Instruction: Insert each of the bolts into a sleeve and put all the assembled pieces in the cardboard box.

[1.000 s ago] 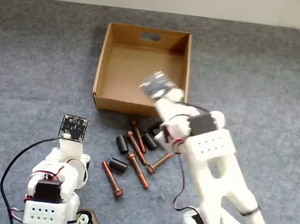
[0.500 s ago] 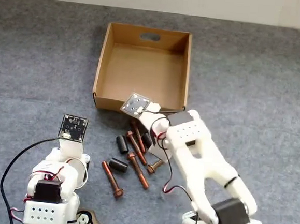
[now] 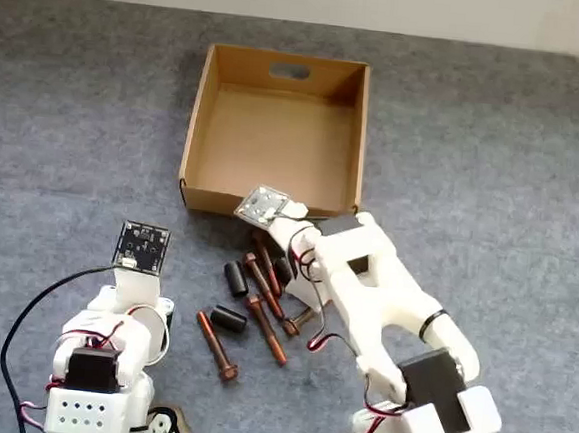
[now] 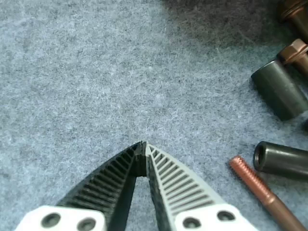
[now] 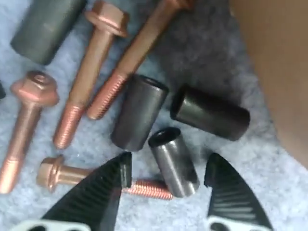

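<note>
- A grey sleeve [image 5: 173, 161] lies on the worktop [image 5: 288, 202] between the spread fingers of the right hand [image 5: 168, 168]. There is a small gap to each finger, so the hand grips nothing.
- A copper bolt [image 5: 67, 174] lies crosswise by one fingertip, and its threaded end runs up against that sleeve.
- Just past the fingertips, a second grey sleeve [image 5: 139, 111] and a black sleeve [image 5: 210, 113] crowd the first one, all three close together.
- Farther out from the hand, three further bolts [image 5: 94, 72] [image 5: 139, 48] [image 5: 24, 115] lie roughly side by side. A fourth sleeve [image 5: 45, 24] lies beyond them.
- The cardboard box [image 5: 274, 62] rises just beside the black sleeve, on the side of the other finger. In the high view the box [image 3: 199, 119] sits right beyond the right hand, its near wall next to the pile and its floor bare cardboard from wall to wall.
- The left hand [image 4: 143, 151] has its fingers pressed together, tips meeting with nothing between them, low over the grey worktop.
- Off to one side of the left hand, well apart from its tips, lie two dark sleeves [image 4: 279, 89] [image 4: 281, 159] and a threaded bolt end [image 4: 255, 180].
</note>
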